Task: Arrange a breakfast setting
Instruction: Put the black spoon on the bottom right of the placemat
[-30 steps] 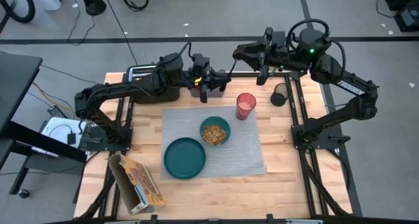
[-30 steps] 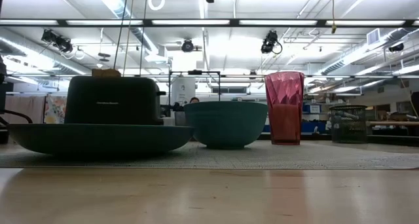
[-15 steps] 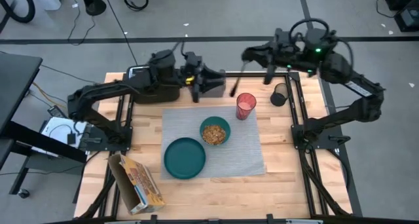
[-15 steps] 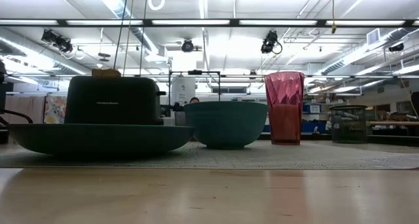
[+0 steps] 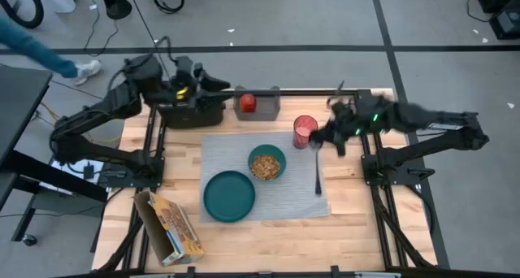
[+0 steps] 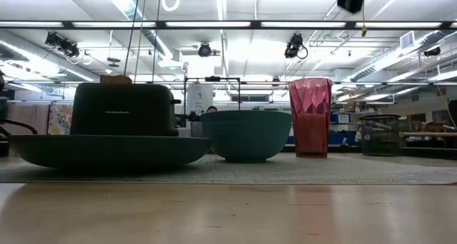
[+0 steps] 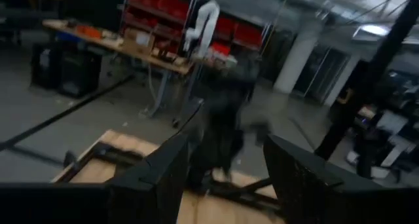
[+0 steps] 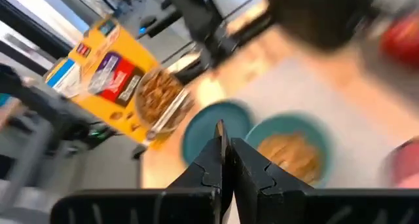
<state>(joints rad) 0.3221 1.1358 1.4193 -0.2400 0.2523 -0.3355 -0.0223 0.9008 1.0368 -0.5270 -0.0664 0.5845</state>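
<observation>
Two grippers show, and both are smeared by motion. Left gripper (image 5: 213, 84) hangs above the black toaster (image 5: 189, 111), at the far edge of the table; its wrist view shows the fingers (image 7: 298, 175) standing apart with nothing between them, and beyond them only a dim room. Right gripper (image 5: 322, 140) sits just beside the red cup (image 5: 305, 131), on the side away from the other arm, with the spoon (image 5: 317, 174) held in its fingers above the placemat (image 5: 301, 193) in the high view, running from the gripper toward the near edge. From its own wrist the fingers (image 8: 208, 168) are pressed together; a thin sliver at their tips is part of the spoon. Past the tips lie the bowl (image 5: 266, 162), filled with brown cereal, and the plate (image 5: 229, 196), bare and dark teal, both on the grey ribbed mat. Beyond the cup, toward the left gripper, a small red fruit (image 5: 248, 102) rests in a grey tray (image 5: 270, 106). An opened cereal box (image 5: 171, 226) lies near the table's near-left corner. In the low view only a dark piece of an arm shows at the top, and the toaster's slots are out of sight from so low.
</observation>
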